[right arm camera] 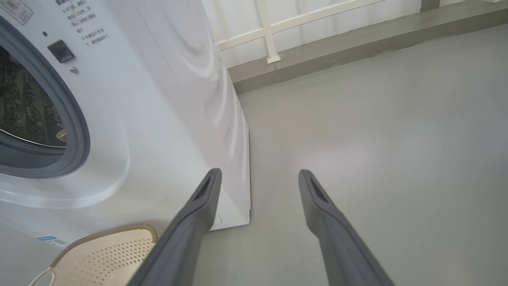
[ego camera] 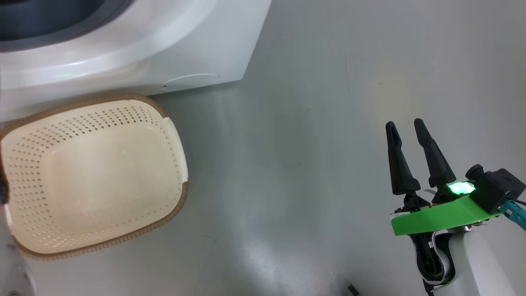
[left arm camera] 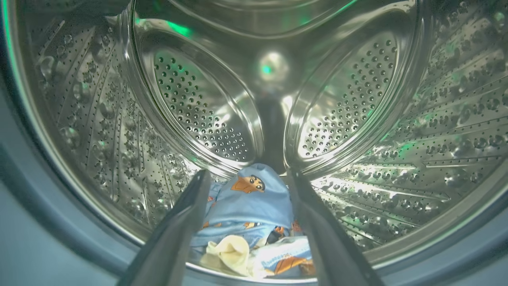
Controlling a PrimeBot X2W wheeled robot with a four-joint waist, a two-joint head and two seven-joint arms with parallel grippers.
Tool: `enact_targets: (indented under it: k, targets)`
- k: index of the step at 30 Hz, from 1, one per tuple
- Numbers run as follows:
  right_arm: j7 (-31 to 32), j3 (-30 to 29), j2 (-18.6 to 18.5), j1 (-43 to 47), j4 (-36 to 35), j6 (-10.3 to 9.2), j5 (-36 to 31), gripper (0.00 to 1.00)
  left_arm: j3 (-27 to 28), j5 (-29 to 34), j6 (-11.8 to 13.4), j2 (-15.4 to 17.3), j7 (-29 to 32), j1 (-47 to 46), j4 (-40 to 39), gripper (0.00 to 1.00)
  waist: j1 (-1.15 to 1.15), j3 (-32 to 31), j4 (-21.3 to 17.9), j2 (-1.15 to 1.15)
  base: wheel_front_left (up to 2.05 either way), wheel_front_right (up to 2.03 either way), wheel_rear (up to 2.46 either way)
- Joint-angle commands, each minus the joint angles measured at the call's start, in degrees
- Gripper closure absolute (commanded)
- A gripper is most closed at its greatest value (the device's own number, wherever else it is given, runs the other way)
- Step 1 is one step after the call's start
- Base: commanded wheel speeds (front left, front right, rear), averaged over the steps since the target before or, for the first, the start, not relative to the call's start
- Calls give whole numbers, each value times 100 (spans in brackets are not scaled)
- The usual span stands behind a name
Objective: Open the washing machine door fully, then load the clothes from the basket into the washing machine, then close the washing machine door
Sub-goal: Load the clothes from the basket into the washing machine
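Note:
The cream basket (ego camera: 172, 139) stands on the floor in front of the white washing machine (ego camera: 197, 45) and holds nothing. Inside the steel drum (left arm camera: 416, 119), the light-blue clothes (left arm camera: 250, 202) with cartoon faces lie at the bottom. A second printed bundle (left arm camera: 285, 258) and a cream piece lie just before them. My left gripper (left arm camera: 248, 174) is open at the drum's mouth, its fingers spread on either side of the clothes without touching them. My right gripper (ego camera: 404, 124) hangs open over bare floor, right of the machine. The door is out of view.
The machine's grey gasket (right arm camera: 77, 131) rings the opening, and the basket's rim (right arm camera: 107, 232) shows below it. A low grey kerb with a white railing (right arm camera: 270, 35) runs behind the machine. Grey floor (ego camera: 296, 164) stretches between the basket and my right arm.

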Motion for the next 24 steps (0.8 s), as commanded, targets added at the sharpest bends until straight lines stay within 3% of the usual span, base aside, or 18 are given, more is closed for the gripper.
enact_targets:
  k: [1, 9, 24]
  targets:
    - [-27, 105, -63, 39, -123, 9, -27, 0, 82, 7, -25, 225, -29, 149, -173, 0, 0, -66, 51, 0, 0, 0, 0]
    - [-27, 34, -202, 73, -105, 9, -56, 0, 18, -2, -32, -82, -29, 808, -448, 0, 0, -312, 260, 0, 0, 0, 0]
    - [-27, -55, -501, 224, -10, 9, -91, 0, -177, -352, -33, -362, -29, 2396, -1212, 0, 0, -892, 661, 0, 0, 0, 0]
